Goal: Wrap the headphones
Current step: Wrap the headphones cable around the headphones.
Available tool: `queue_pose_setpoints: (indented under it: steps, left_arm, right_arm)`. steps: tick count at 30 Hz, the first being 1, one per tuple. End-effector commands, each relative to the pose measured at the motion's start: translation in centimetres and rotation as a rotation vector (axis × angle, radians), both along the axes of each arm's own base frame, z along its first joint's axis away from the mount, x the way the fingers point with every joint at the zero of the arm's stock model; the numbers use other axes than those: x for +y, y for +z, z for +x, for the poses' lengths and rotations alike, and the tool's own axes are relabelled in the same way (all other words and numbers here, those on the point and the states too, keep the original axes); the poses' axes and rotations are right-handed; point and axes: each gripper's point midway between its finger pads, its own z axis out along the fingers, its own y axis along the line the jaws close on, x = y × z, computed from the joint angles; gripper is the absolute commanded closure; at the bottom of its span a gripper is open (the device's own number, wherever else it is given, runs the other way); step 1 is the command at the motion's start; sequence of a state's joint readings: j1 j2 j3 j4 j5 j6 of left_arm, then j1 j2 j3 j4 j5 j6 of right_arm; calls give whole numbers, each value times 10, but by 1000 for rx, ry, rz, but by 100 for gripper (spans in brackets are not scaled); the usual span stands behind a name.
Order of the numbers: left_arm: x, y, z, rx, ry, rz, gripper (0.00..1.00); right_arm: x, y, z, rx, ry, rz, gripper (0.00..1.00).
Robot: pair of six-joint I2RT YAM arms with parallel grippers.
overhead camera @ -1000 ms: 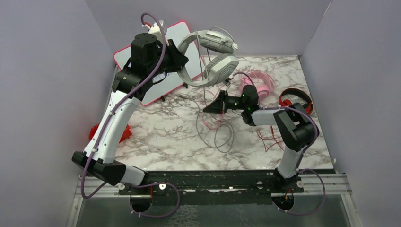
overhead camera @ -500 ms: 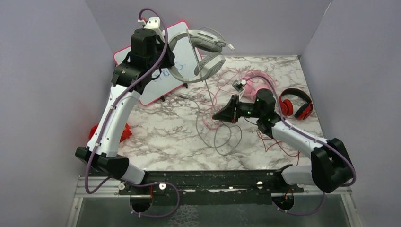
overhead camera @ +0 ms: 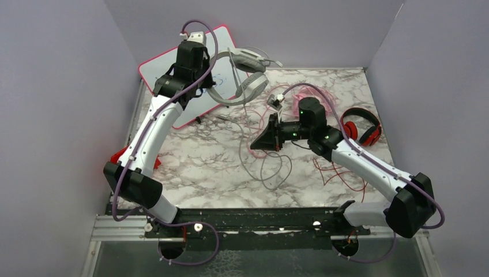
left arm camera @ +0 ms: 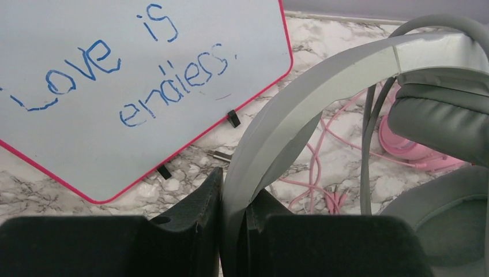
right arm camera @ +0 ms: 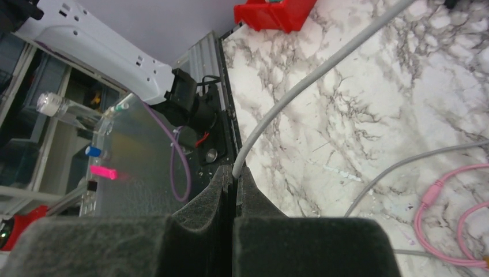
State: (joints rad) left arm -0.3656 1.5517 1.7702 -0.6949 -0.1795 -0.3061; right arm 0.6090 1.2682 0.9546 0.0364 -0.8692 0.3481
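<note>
The grey headphones [overhead camera: 241, 81] hang in the air over the back of the table, and my left gripper [overhead camera: 212, 86] is shut on their headband [left arm camera: 300, 104]. Their grey cable [overhead camera: 249, 124] drops to the table and loops there. My right gripper [overhead camera: 258, 142] is shut on that cable [right arm camera: 311, 75], well above the table's middle. The pink headphones [overhead camera: 326, 95] lie behind the right arm, mostly hidden, and their pink cable [overhead camera: 259, 151] trails forward. At the right the red-and-black headphones [overhead camera: 360, 126] lie flat, with a red cable [overhead camera: 331, 170] in front of them.
A pink-rimmed whiteboard [overhead camera: 167, 78] with blue writing leans at the back left, under the left arm. A red object [overhead camera: 118, 157] sits at the table's left edge. Grey walls close in the left, back and right sides.
The left arm has carried the grey headphones a little to the left and lower. The right arm has stretched out, its elbow swinging right, while its gripper stays on the cable.
</note>
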Motion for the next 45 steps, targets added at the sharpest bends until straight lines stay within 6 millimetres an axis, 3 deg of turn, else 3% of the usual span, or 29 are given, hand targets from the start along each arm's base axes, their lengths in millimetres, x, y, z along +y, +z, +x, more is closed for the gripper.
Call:
queue_pose_setpoints:
  steps: [1, 4, 8, 11, 17, 22, 25, 30, 33, 40, 45]
  left_arm:
    - [17, 23, 20, -84, 125, -105, 100]
    - [21, 20, 21, -79, 129, -92, 100]
    - [41, 7, 21, -71, 194, -5, 100]
    - [37, -6, 22, -47, 178, -4, 100]
    - [30, -37, 16, 27, 104, 90, 100]
    - [19, -43, -8, 39, 14, 224, 100]
    - [17, -39, -23, 35, -6, 311, 100]
    - [-17, -52, -48, 63, -176, 380, 100]
    - [-32, -60, -57, 74, -251, 371, 100]
    - [-30, -66, -80, 79, -326, 414, 100]
    - [-23, -72, -84, 118, -268, 413, 100]
  right_arm:
    - [8, -14, -14, 6, 35, -83, 100]
    - [5, -13, -14, -6, 10, -109, 100]
    - [0, 12, -22, -37, 12, -74, 100]
    - [2, 26, -26, -44, 40, -67, 100]
    - [-8, 47, -4, -165, -54, -174, 100]
    - [-12, 40, 25, -213, -106, -315, 100]
    - [-11, 46, 30, -246, -111, -323, 100]
    - [-6, 61, 38, -279, -100, -324, 100]
    - [-10, 57, 51, -306, -132, -391, 100]
    - [-35, 46, 84, -389, -278, -554, 100]
    - [-28, 35, 75, -309, -239, -538, 100]
